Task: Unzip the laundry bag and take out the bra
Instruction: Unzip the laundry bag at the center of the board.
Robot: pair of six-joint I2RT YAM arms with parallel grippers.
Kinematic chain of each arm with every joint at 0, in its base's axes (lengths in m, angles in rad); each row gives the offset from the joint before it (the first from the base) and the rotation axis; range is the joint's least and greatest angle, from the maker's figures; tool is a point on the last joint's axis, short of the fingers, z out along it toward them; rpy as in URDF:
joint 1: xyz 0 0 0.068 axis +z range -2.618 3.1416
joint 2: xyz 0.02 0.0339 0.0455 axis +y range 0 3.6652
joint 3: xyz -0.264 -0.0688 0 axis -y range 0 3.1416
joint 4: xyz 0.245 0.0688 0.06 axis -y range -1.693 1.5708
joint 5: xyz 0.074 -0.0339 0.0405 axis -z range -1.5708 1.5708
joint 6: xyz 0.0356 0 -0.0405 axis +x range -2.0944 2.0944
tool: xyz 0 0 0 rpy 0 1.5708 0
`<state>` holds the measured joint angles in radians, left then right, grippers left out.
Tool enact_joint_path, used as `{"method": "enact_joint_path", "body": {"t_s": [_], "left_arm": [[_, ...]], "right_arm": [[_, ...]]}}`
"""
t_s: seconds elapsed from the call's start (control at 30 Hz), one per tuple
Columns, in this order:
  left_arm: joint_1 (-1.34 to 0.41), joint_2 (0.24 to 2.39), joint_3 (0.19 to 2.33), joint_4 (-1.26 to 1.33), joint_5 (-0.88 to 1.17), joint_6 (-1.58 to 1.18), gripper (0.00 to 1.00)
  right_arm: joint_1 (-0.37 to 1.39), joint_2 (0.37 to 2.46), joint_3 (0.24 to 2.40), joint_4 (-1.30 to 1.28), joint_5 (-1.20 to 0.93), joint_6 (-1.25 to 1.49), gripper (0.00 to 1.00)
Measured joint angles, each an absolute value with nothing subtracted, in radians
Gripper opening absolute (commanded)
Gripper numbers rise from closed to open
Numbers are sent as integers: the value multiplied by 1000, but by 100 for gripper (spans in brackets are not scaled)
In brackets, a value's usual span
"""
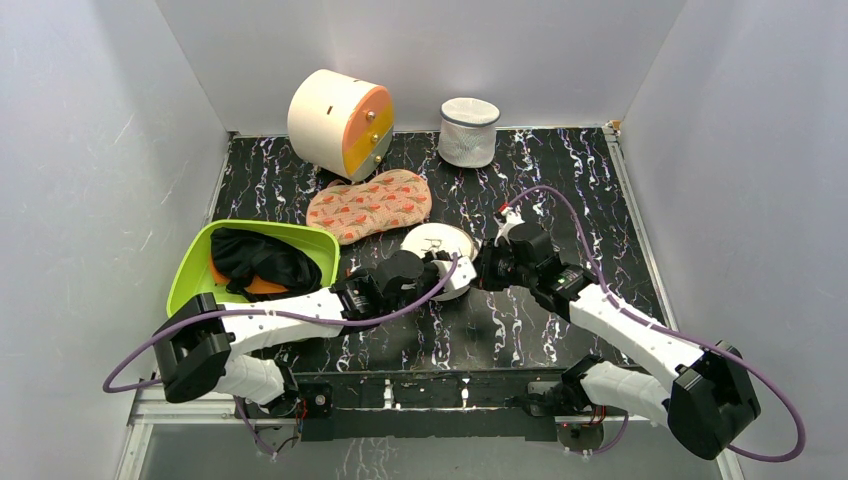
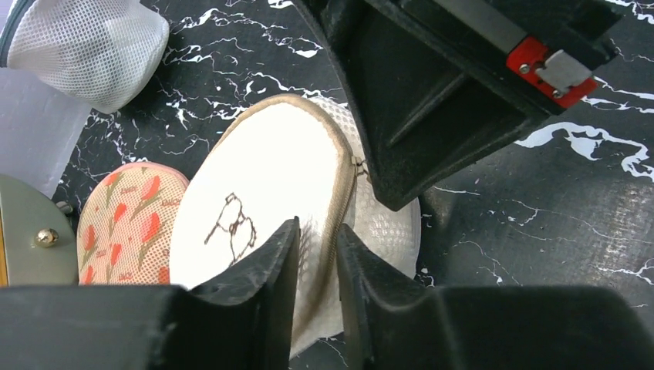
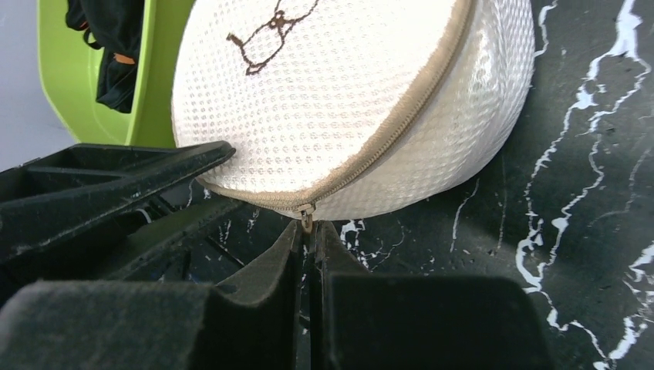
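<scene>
In the top view's centre the left tool (image 1: pixel 447 275) and right tool (image 1: pixel 482 266) hide the lower part of the laundry bag (image 1: pixel 433 240), its contents unreadable through the mesh, while the right wrist view's top edge crops it and its zip pull (image 3: pixel 307 220) disappears between the right tool's fingers (image 3: pixel 266 270).

This looks like a robotics lab test cell, not a home. Plain pale panels (image 1: pixel 100 150) box in a black marble-patterned tabletop (image 1: pixel 270 170) on the left, right and far sides. A left arm (image 1: pixel 270 325) and a right arm (image 1: pixel 630 330) are bolted to a metal rail (image 1: pixel 430 385) at the near edge, trailing purple cables (image 1: pixel 130 360). Props sit staged (green tub (image 1: pixel 190 260) left, laundry bag (image 1: pixel 435 240) centre, white mesh cylinder (image 1: pixel 468 132) far). The wider room is hidden, so it is probably a lab bench enclosure.
</scene>
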<state>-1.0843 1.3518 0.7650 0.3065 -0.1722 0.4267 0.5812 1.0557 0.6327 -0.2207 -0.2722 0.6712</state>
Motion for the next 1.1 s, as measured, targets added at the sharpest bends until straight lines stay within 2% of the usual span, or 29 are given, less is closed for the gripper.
{"method": "enact_joint_path", "body": {"t_s": [0.37,0.7,0.93,1.07,1.1], "left_arm": [[-1089,1324,764,330,-192,447,0],[-1089,1294,736,374,-223,465,0],[-1089,1284,718,404,-223,472,0],[-1089,1285,718,403,-229,472,0],[-1089,1285,718,402,-230,472,6]], "right_arm": [[581,1075,711,-289,-147,580,0],[447,1163,746,-303,-149,473,0],[263,1311,763,-266,-332,414,0],[246,1406,820,-285,-421,385,0],[244,1408,823,-285,-434,384,0]]}}
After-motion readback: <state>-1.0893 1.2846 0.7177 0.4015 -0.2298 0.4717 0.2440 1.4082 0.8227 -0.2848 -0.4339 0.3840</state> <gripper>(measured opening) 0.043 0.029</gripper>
